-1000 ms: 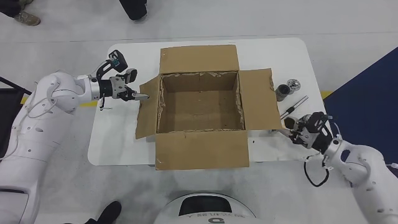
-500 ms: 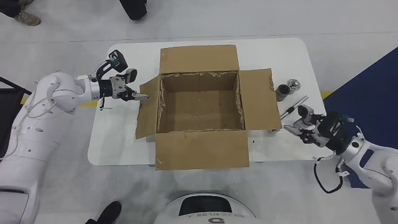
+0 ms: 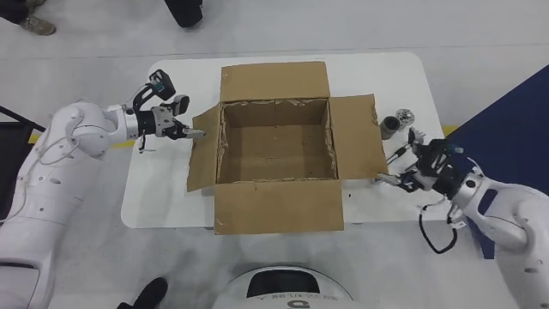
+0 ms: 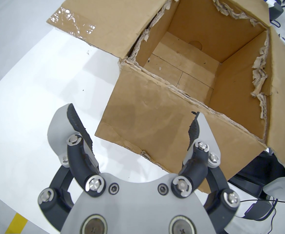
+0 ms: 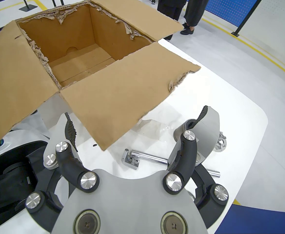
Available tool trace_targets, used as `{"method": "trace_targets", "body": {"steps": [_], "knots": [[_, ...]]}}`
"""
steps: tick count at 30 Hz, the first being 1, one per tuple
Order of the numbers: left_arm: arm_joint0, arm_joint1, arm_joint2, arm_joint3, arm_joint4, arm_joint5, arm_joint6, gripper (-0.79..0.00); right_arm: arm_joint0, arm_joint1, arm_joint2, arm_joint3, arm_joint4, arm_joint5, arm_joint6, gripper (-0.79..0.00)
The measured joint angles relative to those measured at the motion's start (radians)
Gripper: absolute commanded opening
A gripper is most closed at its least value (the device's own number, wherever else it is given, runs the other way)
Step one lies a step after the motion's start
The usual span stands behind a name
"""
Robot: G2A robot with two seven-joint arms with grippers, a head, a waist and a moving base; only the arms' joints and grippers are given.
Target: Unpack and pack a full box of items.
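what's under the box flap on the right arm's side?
A clear plastic scrap pokes out from under the flap. The metal rod lies just past the flap's corner. The table farther under the flap is covered, so anything there can't be seen.

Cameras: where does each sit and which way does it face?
Top view: above the arms, looking down at the table and box; both arms show.
Left wrist view: behind the left gripper, facing the box's side flap.
Right wrist view: behind the right gripper, facing the metal rod and box.
Shared: all see the empty box interior.
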Motion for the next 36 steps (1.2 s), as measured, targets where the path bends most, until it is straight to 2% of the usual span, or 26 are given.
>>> {"method": "trace_targets", "body": {"steps": [6,12,18,27,36], "knots": [[0.108,0.029,-0.113,-0.051,-0.002,-0.052,0.148,0.0,0.213,-0.006,-0.193,0.043,0.007,0.095,0.224,0.0],[0.251,0.069,-0.216,-0.166,-0.005,-0.05,0.271,0.0,0.362,-0.021,-0.365,0.099,-0.021,0.136,0.339,0.0],[0.249,0.068,-0.215,-0.164,-0.004,-0.05,0.27,0.0,0.463,-0.04,-0.5,0.141,-0.042,0.159,0.393,0.0],[0.249,0.068,-0.215,-0.165,-0.005,-0.05,0.27,0.0,0.554,-0.068,-0.637,0.152,-0.029,0.203,0.419,0.0],[0.249,0.068,-0.215,-0.165,-0.005,-0.05,0.27,0.0,0.599,-0.087,-0.703,0.154,-0.018,0.235,0.413,0.0]]}}
